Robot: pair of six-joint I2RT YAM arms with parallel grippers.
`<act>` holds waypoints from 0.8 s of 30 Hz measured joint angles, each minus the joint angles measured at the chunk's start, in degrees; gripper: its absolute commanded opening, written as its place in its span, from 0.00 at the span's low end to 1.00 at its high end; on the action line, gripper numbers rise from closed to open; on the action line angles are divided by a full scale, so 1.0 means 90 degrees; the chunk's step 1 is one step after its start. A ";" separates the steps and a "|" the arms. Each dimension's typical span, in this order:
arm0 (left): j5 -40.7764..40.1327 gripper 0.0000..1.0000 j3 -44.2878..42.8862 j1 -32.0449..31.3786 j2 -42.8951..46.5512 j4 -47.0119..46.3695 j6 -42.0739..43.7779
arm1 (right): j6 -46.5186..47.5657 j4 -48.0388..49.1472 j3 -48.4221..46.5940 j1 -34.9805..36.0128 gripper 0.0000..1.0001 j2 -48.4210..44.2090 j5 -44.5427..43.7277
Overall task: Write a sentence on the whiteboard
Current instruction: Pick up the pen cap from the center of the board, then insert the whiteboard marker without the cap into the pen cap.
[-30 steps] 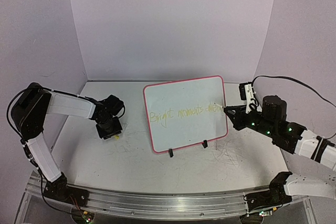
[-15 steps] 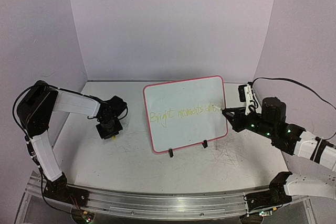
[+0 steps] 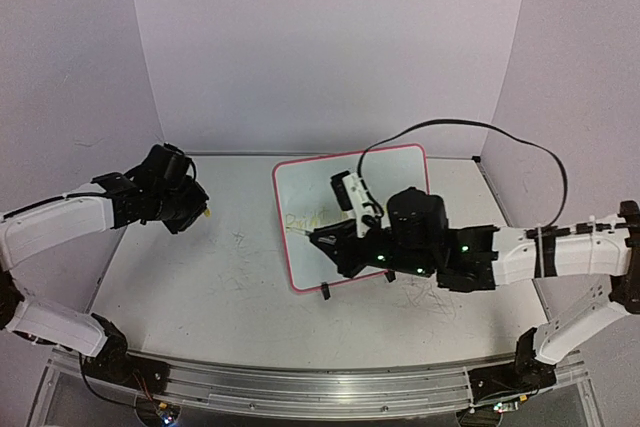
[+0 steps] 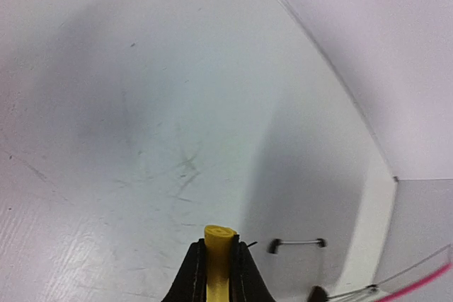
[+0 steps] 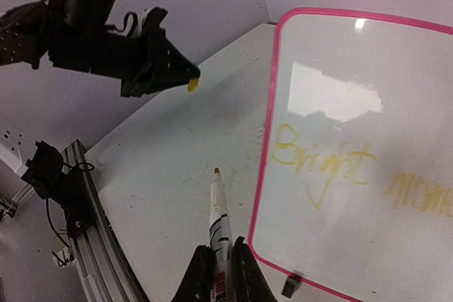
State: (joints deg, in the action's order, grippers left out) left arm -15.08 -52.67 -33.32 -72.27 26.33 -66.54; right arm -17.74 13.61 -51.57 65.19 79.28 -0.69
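I'm pinching yellow cap (image 4: 219,259) in L fingers (image 4: 195,277) above table (image 3: 220,287) | R fingers (image 5: 198,277) clamping marker (image 5: 218,224) barrel, tip just off whiteboard (image 5: 340,54) L rim | board propped mid-table, sentence (image 5: 322,164) on it | judging it light, stiff, tippy: grab rim.

One whiteboard (image 3: 300,182), one marker (image 5: 218,211), one yellow cap (image 4: 219,256), two pincers — left pincer (image 3: 201,213), right pincer (image 5: 221,247)

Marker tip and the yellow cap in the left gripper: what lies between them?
Only scuffed table lies between marker and cap, nothing on it; the right wrist view shows this.
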 measured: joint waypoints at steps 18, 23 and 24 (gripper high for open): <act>0.0814 0.00 0.0501 0.0000 0.1130 -0.0923 -0.1492 | -0.0046 0.0890 -0.3361 0.0858 0.00 0.3388 -0.1173; 0.0980 0.00 0.0537 0.0000 0.1248 -0.1058 -0.1682 | -0.0098 0.0793 -0.3748 0.0858 0.00 0.3767 -0.1413; 0.1007 0.00 0.0537 0.0000 0.1257 -0.1090 -0.1716 | -0.0109 0.0759 -0.3799 0.0858 0.00 0.3814 -0.1465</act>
State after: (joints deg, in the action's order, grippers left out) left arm -6.01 -47.83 -33.32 -60.95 16.52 -81.98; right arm -18.72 20.45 -85.76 72.90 113.61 -13.88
